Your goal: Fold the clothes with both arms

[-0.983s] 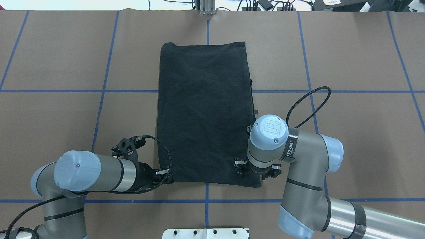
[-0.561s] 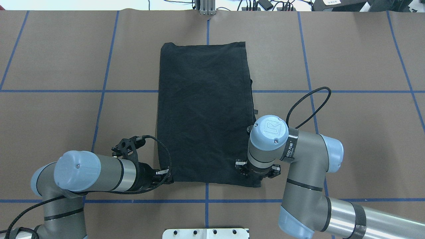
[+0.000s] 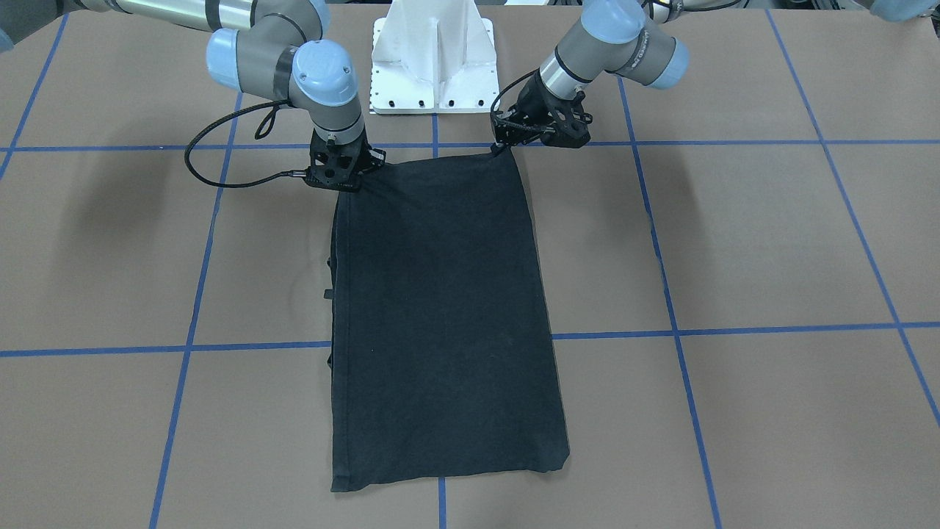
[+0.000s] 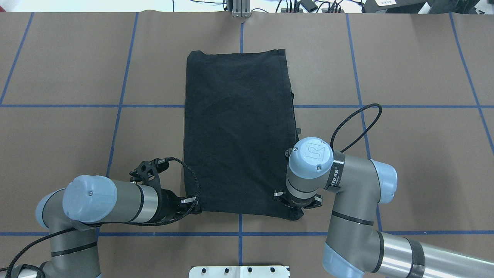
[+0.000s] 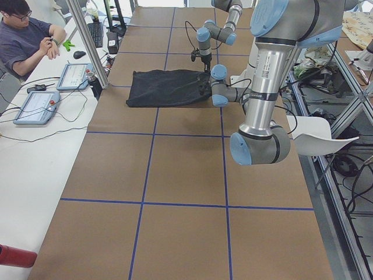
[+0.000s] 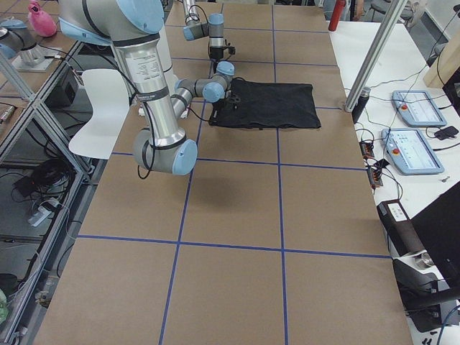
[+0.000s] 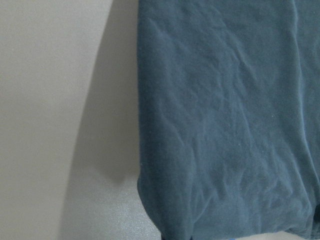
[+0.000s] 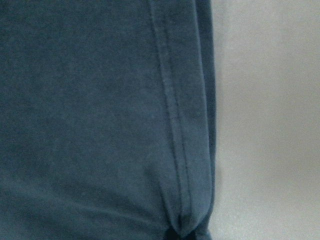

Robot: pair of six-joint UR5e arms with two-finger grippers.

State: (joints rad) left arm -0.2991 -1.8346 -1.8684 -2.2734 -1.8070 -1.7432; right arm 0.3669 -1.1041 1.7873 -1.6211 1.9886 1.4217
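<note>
The black T-shirt (image 4: 237, 131) lies folded into a long rectangle on the brown table, plain side up, with no logo showing. My left gripper (image 4: 195, 206) lies low at its near left corner, shut on the hem there. My right gripper (image 4: 295, 204) points down onto the near right corner and is closing on it; the cloth (image 8: 100, 125) bunches to a pinch at the bottom of the right wrist view. In the front-facing view the shirt (image 3: 440, 316) has the left gripper (image 3: 503, 143) and the right gripper (image 3: 344, 180) at its two top corners, with pull wrinkles by the right one.
The white base plate (image 4: 239, 271) sits just behind the shirt's near edge. Blue tape lines grid the table. A person (image 5: 26, 35) sits at a side bench with tablets (image 5: 73, 76) beyond the far edge. A white chair (image 6: 100, 108) stands on the robot's side.
My right arm has barely moved, but its gripper has been closing on the near right corner. The left arm has not moved.
</note>
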